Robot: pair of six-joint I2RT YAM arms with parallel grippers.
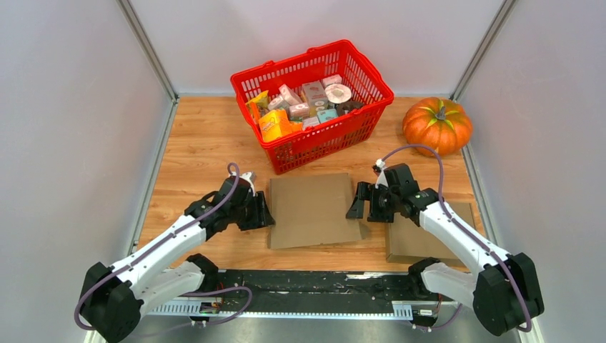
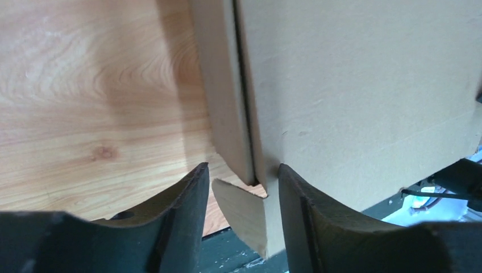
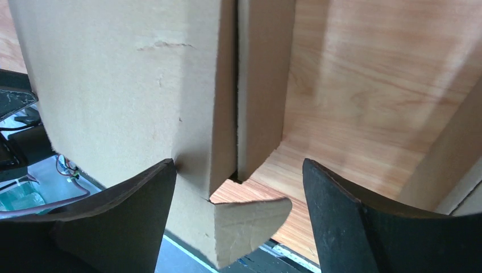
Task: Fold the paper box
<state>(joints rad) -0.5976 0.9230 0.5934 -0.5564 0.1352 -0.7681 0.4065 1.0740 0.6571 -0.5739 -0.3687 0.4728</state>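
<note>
With my left gripper [image 1: 261, 212] half open and right gripper [image 1: 358, 203] spread wide astride the paper box [image 1: 314, 209], uneven closing could skew or crease it.

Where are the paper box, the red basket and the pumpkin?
paper box [image 1: 314, 209], top external view, middle of its flat top panel.
red basket [image 1: 325, 141], top external view, front mesh wall.
pumpkin [image 1: 437, 128], top external view, centre of its orange body.
</note>
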